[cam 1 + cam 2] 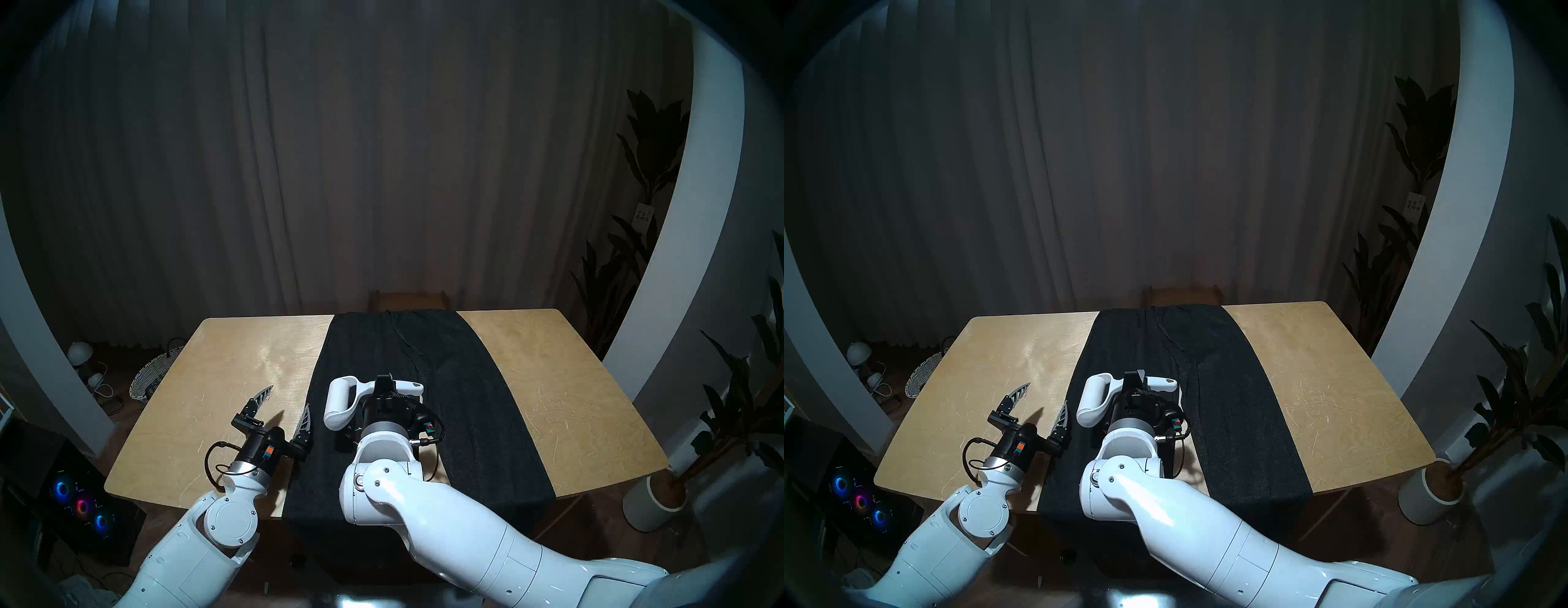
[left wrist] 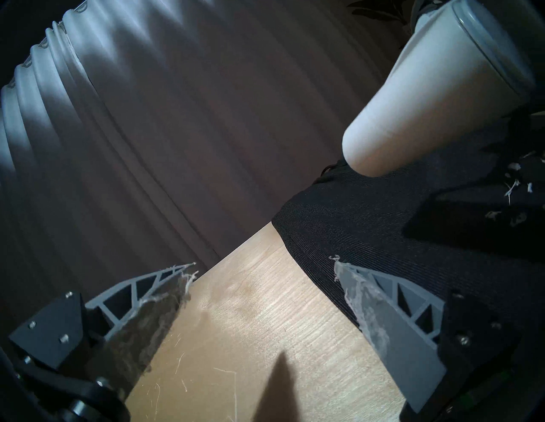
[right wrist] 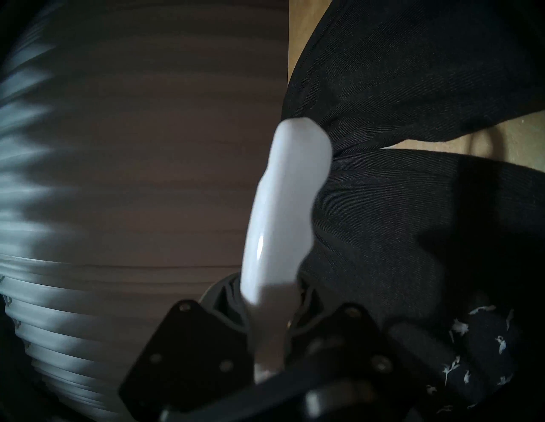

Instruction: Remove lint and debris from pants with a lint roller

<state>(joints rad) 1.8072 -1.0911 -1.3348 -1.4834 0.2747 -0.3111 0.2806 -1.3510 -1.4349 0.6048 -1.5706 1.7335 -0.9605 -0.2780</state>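
Above pants (image 1: pixel 462 407): white lint roller (image 1: pixel 339 403), handle clamped in right gripper (image 1: pixel 384 384).

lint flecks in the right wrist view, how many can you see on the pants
About 12 lint flecks, all clustered on the pants at the view's lower right, beside the right gripper holding the lint roller. More may hide under the gripper.

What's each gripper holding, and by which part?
The right gripper grips the lint roller by its handle; the left gripper is open and empty.
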